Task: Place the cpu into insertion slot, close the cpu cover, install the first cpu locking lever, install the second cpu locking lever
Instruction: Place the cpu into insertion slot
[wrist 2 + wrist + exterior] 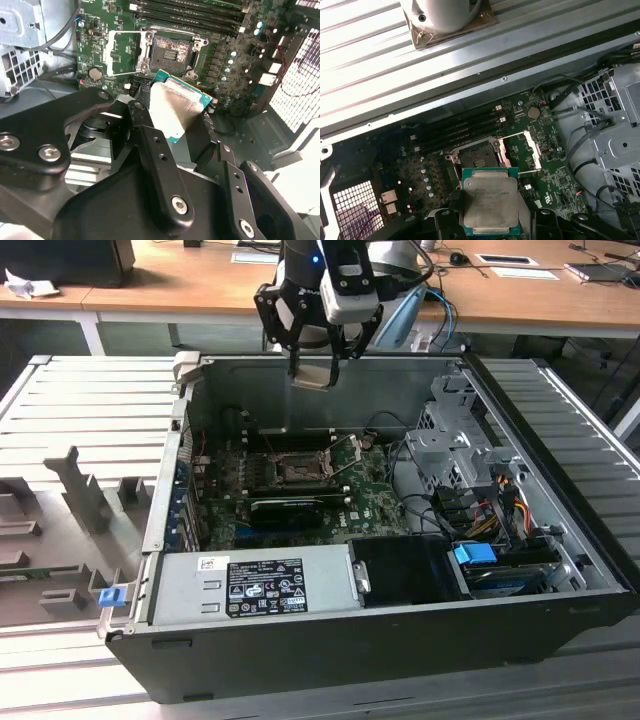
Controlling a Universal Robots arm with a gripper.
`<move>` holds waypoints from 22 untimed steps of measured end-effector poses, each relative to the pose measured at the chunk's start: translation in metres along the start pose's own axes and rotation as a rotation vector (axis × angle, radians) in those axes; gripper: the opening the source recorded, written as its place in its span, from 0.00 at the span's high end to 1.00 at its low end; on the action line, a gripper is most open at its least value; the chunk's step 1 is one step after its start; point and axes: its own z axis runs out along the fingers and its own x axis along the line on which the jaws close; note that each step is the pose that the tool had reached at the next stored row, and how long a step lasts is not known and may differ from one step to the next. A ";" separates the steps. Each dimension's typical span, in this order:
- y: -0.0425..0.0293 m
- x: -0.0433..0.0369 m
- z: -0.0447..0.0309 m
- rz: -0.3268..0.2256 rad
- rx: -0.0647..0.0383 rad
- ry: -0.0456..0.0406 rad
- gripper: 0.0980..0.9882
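Gripper (313, 362) hangs over the open computer case (400, 640), its fingers clamped on the chip (172, 112), whose lower corner is hidden behind a finger in the second wrist view. Below it, on the green board (100, 30), the socket (170, 50) lies bare, with the cover (111, 52) swung open beside it. Seen from the first wrist view, the chip cuts off the socket's near edge.
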 end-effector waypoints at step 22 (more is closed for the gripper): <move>-0.0004 -0.0001 0.0047 0.185 -0.003 -0.0151 0.52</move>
